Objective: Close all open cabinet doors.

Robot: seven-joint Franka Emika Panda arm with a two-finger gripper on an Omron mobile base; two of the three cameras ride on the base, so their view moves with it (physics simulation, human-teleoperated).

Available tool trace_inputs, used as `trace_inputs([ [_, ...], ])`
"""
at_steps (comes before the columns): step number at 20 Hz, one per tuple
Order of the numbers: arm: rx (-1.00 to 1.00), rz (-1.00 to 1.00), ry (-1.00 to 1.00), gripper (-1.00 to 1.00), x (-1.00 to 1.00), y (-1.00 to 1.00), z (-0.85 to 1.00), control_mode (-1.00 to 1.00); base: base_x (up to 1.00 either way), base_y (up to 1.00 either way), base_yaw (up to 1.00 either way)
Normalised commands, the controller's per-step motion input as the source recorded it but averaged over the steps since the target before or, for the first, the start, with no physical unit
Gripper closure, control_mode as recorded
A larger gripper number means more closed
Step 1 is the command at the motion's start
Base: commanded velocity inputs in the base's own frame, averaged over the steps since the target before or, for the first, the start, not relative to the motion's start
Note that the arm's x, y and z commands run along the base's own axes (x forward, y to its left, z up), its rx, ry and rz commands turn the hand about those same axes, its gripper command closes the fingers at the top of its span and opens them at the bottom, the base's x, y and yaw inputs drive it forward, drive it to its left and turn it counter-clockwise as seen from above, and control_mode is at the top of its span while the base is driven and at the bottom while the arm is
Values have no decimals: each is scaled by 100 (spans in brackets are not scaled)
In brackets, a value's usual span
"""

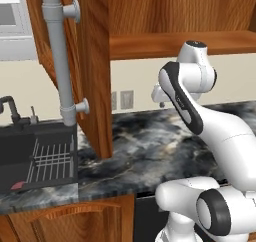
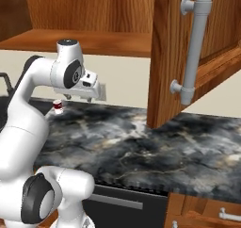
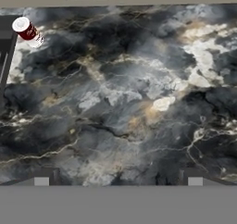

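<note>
Left base view: an open cabinet door [image 1: 92, 71] juts over the bench [image 1: 150, 146], off to the side of the claw [image 1: 161, 97].

Right base view: a second open door's bar handle [image 2: 195, 48] sits higher than the claw.

Hand view: claw spread wide, empty, above marble; a small can [image 3: 27, 30] stands ahead. A careless swing risks clipping a door's edge.

Two open cabinet doors are counted, each fitted with one grey bar handle [image 1: 60, 56] on two mounts. One small red can [image 2: 58, 106] is seen far left on the one marble counter [image 1: 150, 146]. One sink [image 1: 37, 158] and two wall outlets [image 1: 121, 100] are counted.
</note>
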Motion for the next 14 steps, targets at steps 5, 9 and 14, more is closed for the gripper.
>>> trace_inputs([
  [5,0,0,0,-100,0,0,0,100,18,0,0],
  [9,0,0,0,-100,0,0,0,100,0,0,0],
  [14,0,0,0,-100,0,0,0,100,0,0,0],
])
